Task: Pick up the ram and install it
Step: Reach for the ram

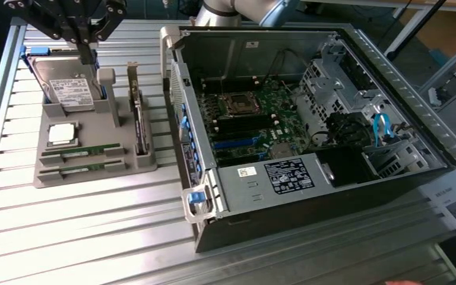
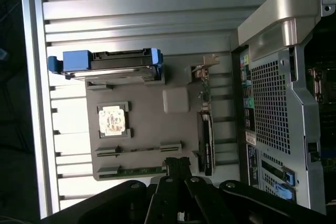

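Two ram sticks, thin green boards, stand on edge in slots at the near end of a grey holder: one ram and a second ram just in front of it. In the wrist view a ram lies right beside the black fingertips, with the other ram one slot over. My gripper hangs shut and holding nothing high above the holder. In the wrist view the gripper shows its fingers pressed together.
The holder also carries a silver processor chip and a dark expansion card standing on edge. On the exterior view's right, an open computer case exposes its motherboard. The slatted metal table stretches in front.
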`<action>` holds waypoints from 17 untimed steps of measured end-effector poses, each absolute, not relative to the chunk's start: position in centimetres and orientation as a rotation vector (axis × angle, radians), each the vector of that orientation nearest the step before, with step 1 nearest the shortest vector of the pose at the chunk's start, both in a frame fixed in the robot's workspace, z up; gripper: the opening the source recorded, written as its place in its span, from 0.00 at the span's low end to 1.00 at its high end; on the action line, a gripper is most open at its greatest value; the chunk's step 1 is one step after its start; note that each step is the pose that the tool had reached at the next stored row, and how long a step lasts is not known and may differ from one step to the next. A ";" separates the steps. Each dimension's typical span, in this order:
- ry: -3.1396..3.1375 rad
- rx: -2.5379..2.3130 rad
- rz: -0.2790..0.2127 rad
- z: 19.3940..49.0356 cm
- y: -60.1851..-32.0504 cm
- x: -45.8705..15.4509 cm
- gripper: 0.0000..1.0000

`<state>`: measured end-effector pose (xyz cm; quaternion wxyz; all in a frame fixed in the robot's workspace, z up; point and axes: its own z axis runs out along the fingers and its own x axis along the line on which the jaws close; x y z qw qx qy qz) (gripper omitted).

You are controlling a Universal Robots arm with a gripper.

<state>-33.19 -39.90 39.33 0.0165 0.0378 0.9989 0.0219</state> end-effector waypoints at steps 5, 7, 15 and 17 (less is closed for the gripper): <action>3.105 0.118 0.068 39.3 -39.9 -34.5 0.10; 3.105 0.118 0.068 39.3 -39.9 -34.9 0.10; 3.105 0.118 0.068 39.3 -39.9 -35.2 0.10; 3.105 0.118 0.068 39.3 -39.9 -35.3 0.10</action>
